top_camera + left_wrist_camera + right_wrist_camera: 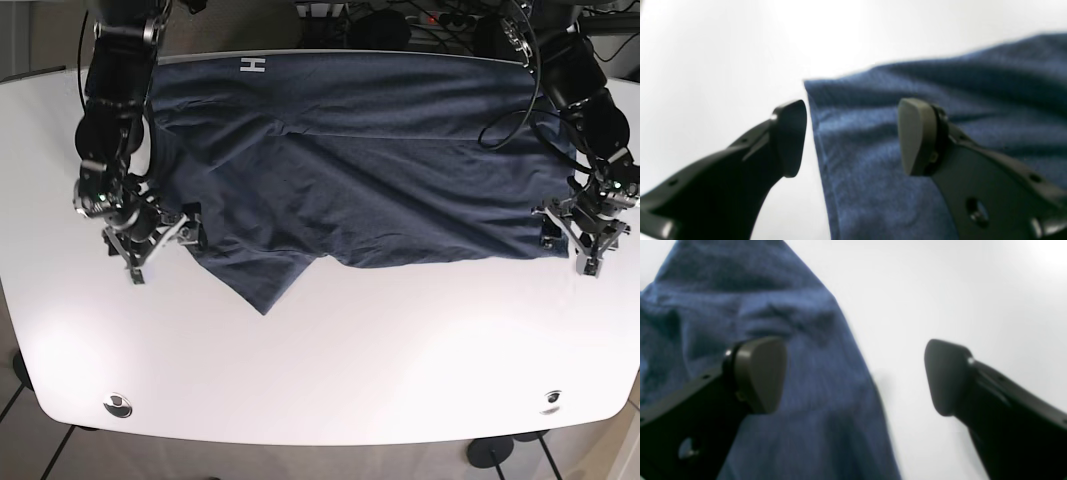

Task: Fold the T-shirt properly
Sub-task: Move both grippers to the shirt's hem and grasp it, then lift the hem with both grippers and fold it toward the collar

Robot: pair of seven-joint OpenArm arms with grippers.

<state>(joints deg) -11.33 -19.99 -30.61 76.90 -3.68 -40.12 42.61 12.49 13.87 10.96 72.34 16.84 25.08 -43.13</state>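
A: What step is the robot on with the shirt (360, 180)?

B: It looks like the start of a fold. The shirt lies spread across the far half of the table (330, 370), its near edge rumpled, with one corner hanging toward the front on the right arm's side. Each arm is at a side edge of the cloth, and nothing is lifted yet.

A: Are the grippers holding anything?

B: No. The left gripper (851, 136) has its jaws apart, one finger over bare table and the other over the cloth, straddling the shirt's edge near a corner. The right gripper (855, 376) is the same: jaws apart, one finger above the fabric, one above the table, the hem running between them.

A: So what does the next move call for?

B: Probably lowering until the edge sits between the fingers, then closing both sides together. The grip should take the hem's layers together, or the fold may go crooked.

A: And the arms' pose?

B: In the base view both reach down from the far side, wrists low near the table, fingers pointing toward the near edge.
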